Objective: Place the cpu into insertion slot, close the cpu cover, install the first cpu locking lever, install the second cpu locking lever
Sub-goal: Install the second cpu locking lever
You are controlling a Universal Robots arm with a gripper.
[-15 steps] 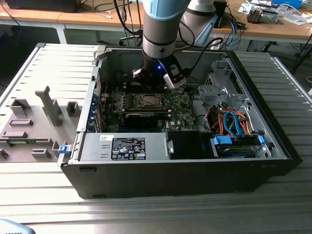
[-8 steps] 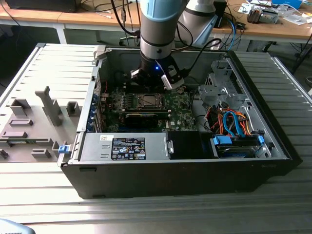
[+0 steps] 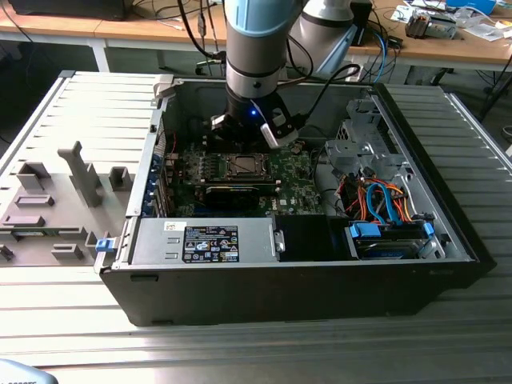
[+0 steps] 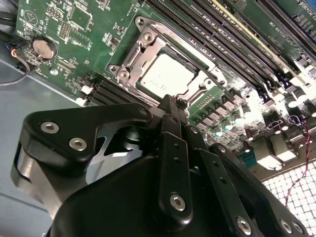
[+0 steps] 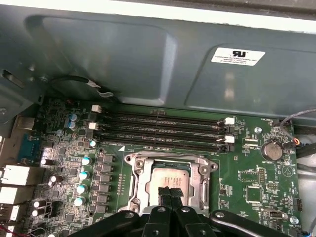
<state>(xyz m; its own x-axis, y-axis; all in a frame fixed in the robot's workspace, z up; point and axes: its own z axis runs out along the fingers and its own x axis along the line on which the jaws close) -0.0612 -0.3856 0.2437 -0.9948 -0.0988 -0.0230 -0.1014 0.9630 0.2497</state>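
The cpu [image 4: 165,79], a square chip with a silver-grey top, lies flat in the insertion slot [image 3: 242,167] on the green motherboard [image 5: 247,187]. The cpu cover [image 4: 133,61], a silver frame, lies down around the chip, whose top shows through the cover's opening. In the first wrist view the cpu [image 5: 168,177] sits just past my fingertips, with the cpu cover [image 5: 139,180] framing it. My gripper [image 5: 171,191] hangs directly over the socket, its black fingers [image 4: 174,148] pressed together with nothing visible between them. In the exterior view the gripper [image 3: 246,142] reaches down inside the open computer case.
Long black memory slots [image 5: 158,131] run beside the socket, with the grey case wall [image 5: 123,59] beyond them. A coin battery [image 5: 271,149] sits on the board. Drive cables [image 3: 376,200] and a power supply [image 3: 208,240] occupy the case; a grey fixture tray [image 3: 56,200] lies outside.
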